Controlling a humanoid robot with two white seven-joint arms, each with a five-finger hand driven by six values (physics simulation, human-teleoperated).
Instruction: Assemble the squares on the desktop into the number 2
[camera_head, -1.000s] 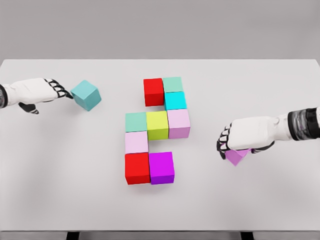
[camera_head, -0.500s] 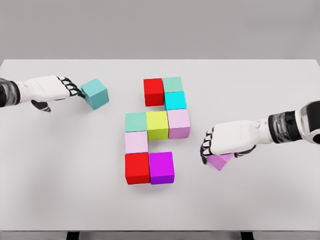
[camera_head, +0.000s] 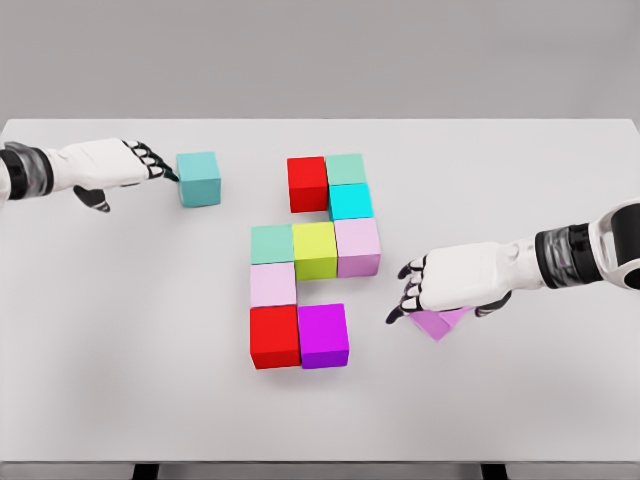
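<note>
I take the yellow-green cube (camera_head: 314, 250) at the middle of the figure as my landmark. The figure around it already reads as most of a 2; what it lacks, I judge, is one cube at each end: left of the red cube (camera_head: 307, 183) on top, and right of the magenta cube (camera_head: 322, 336) at the bottom.

My right hand (camera_head: 440, 284) sits to the lower right of the landmark, fingers spread and reaching left, palm resting over the violet cube (camera_head: 440, 323), which lies turned on the table rather than square to the figure. I cannot tell whether the palm presses it. The gap it must fill lies to the left of the fingers, just beside the magenta cube, with bare table between.

My left hand (camera_head: 110, 165) is far to the upper left of the landmark, fingertips (camera_head: 155, 165) close together and pointing at the teal cube (camera_head: 199, 178), just short of it or barely touching. That cube sits square and level with the red cube; a straight push right has open room.

The table (camera_head: 540, 400) edges are well away from both cubes.
</note>
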